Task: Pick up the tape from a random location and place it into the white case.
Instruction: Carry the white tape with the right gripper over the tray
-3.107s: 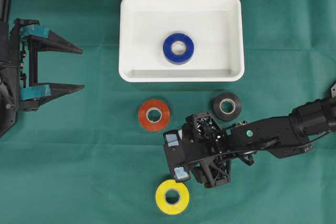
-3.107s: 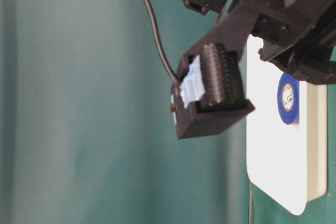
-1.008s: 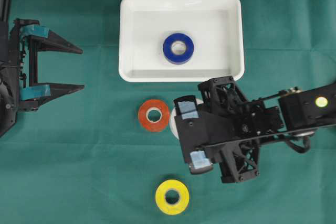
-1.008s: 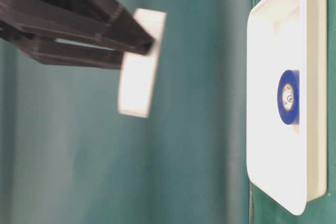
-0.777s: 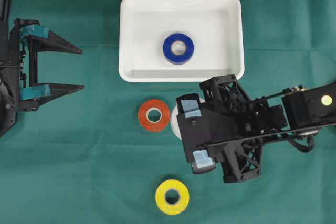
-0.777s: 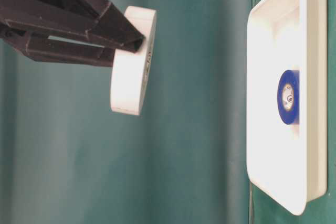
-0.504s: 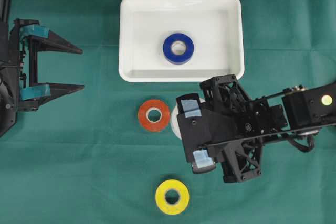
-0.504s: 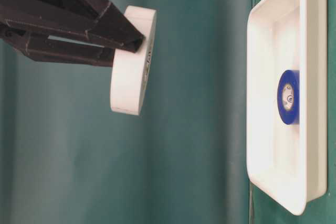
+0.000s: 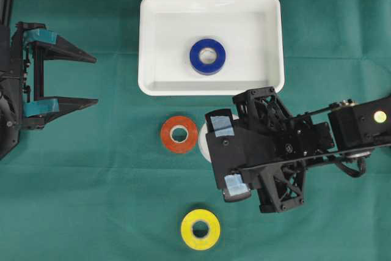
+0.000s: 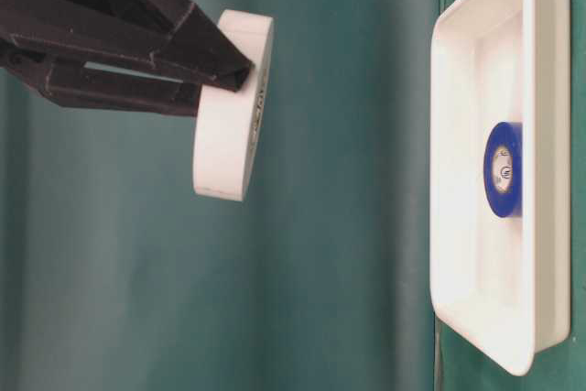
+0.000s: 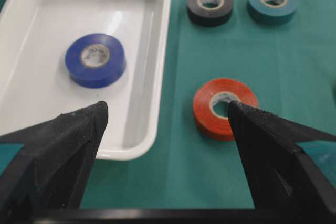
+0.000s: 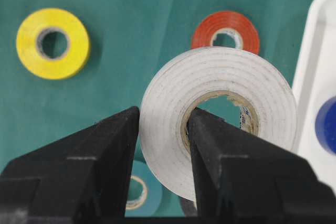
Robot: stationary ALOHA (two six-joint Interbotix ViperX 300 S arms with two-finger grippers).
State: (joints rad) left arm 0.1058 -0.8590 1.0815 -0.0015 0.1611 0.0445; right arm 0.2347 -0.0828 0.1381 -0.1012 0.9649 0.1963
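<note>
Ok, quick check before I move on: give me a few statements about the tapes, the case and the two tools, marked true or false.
1. The right tool is shut on the white tape. True.
2. The white tape already lies in the white case. False: it is held up off the cloth, outside the case.
3. A blue tape lies inside the case. True.
4. The left tool holds the orange tape. False: it is open and holds nothing; the orange tape lies on the cloth.
5. The yellow tape sits in the case. False: it lies on the cloth.
</note>
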